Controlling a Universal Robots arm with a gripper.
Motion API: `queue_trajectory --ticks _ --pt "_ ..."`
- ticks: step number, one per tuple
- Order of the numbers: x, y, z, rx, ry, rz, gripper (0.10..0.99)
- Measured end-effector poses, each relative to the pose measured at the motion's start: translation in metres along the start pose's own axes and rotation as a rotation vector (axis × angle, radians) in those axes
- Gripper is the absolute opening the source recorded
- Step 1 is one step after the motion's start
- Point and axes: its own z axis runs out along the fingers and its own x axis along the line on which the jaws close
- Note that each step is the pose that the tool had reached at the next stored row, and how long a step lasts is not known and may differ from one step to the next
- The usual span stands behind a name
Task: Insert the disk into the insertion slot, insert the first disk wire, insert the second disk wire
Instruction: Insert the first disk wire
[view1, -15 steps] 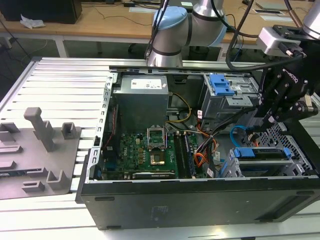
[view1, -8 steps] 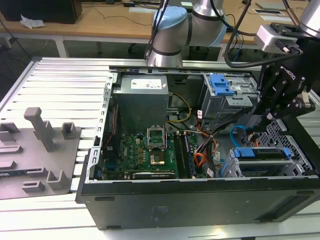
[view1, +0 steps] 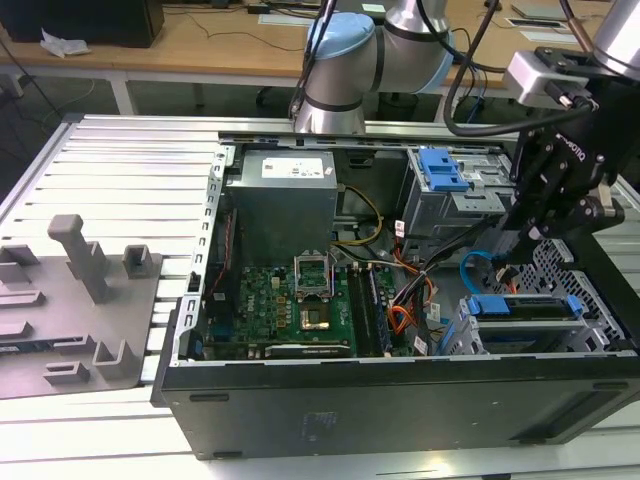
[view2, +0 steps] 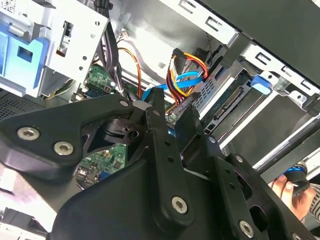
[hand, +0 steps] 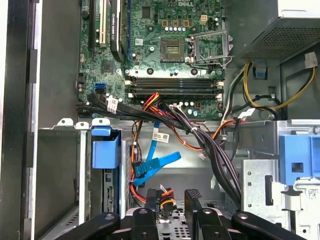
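**Exterior view.** The disk (view1: 525, 307), silver in its blue carrier, lies flat inside the insertion slot (view1: 556, 262). This is the perforated cage at the 4 o'clock corner of the open computer case (view1: 400, 400). My end effector (view1: 518, 245) hangs behind the slot, over the wires. The disk therefore sits at 6 o'clock from my fingertips, close to them and not touching. The second disk wire (view1: 472, 262), a light-blue loop, curves at 9 o'clock of my end effector, just beside it.

**Wrist views.** In both wrist views my fingers (hand: 192, 202) stand part-way apart with nothing clamped. In the first wrist view the first disk wire (hand: 167, 192), an orange, red and black bundle, shows in the gap between them. Whether it touches a finger I cannot tell. In the second wrist view this bundle ends free beyond my fingertips, next to the light-blue cable.

**Farther out, exterior view.** The taller grey cage (view1: 440, 185) with its blue latch lies at 10 o'clock of my end effector. The motherboard (view1: 290, 300) lies at 9 o'clock. The case rests on the slatted desk (view1: 120, 170).
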Motion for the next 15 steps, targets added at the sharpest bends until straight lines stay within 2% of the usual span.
queue_trajectory --ticks 7,10,15 --pt "0.0001 -0.0002 0.0042 0.0 0.0001 0.0 0.361" --pt "0.0001 -0.0002 0.0043 0.0 0.0097 0.001 0.361" --pt "0.0036 -0.0002 0.0032 0.0 0.0108 0.001 0.361"
